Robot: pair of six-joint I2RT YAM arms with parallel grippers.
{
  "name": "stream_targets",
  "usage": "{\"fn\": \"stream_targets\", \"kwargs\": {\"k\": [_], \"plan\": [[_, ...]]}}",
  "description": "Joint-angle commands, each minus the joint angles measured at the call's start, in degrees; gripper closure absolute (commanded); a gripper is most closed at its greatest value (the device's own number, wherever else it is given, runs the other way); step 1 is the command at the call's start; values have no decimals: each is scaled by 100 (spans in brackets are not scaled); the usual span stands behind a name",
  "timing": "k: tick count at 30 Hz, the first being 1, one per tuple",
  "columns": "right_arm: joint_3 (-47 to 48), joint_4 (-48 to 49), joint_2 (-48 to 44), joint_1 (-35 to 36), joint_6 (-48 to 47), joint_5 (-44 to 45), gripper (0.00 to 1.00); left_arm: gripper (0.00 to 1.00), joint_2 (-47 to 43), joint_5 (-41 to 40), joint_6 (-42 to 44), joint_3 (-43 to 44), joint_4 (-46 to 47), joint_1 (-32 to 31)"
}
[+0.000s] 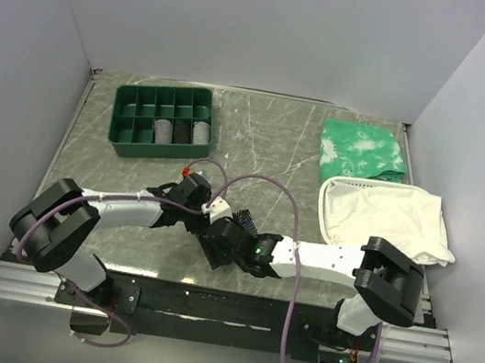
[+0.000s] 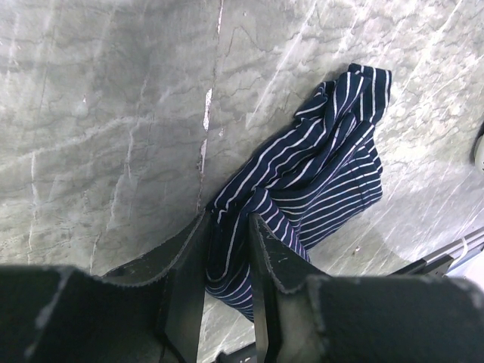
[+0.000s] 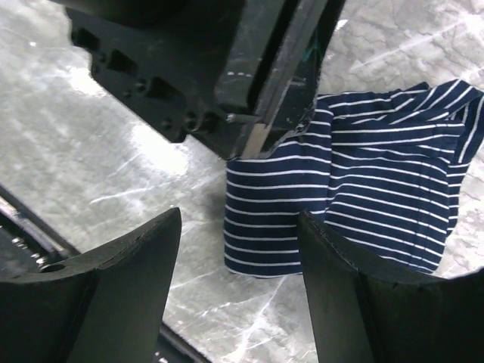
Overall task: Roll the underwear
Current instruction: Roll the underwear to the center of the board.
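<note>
Left wrist view: my left pincer [image 2: 228, 227] is clamped on the underwear [image 2: 325, 166]. Its two black fingers are drawn close, with a bunched fold of the navy pinstriped fabric pinched between them. From that grip the rest of the garment trails away from me across the grey marbled surface [image 2: 98, 113]. It is crumpled and loosely folded over itself, and one corner points to the upper right.

From my right wrist, my right pincer [image 3: 238, 219] stands with its fingers wide apart and grips nothing. It hangs over the near edge of the underwear, one finger over bare surface and the other over the stripes. My left pincer's black body comes down from the top of that view, and its finger tip meets the fabric at a folded corner.

In the top external view both my arms reach inward and meet near the middle of the surface, close to my bases. Only a small striped patch of the garment shows beside the two wrists. A green compartment tray [image 1: 118, 123] sits at the far left, and some of its cells hold small rolled bundles. A green-and-white mottled cloth [image 1: 359, 150] lies at the far right. A white basket with a white cloth [image 1: 385, 219] in it stands just in front of it and touches it. Both cloths are well apart from the underwear.
</note>
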Motion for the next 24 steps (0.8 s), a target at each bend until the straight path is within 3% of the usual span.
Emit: {"fn": "stream_targets", "kwargs": {"k": [1,20,23,24], "plan": [[137,60,165,58,-76,300,31,68,125,56,99,100,-298,-30],[-557,342,701,102,363,361,41,68,213,214,161,118,-219,85],[-610,333,789,120,460,353,47,68,239,267,178,100,-193,128],[-610,333,780,120,469,344,54,68,240,285,178,109,-193,137]]}}
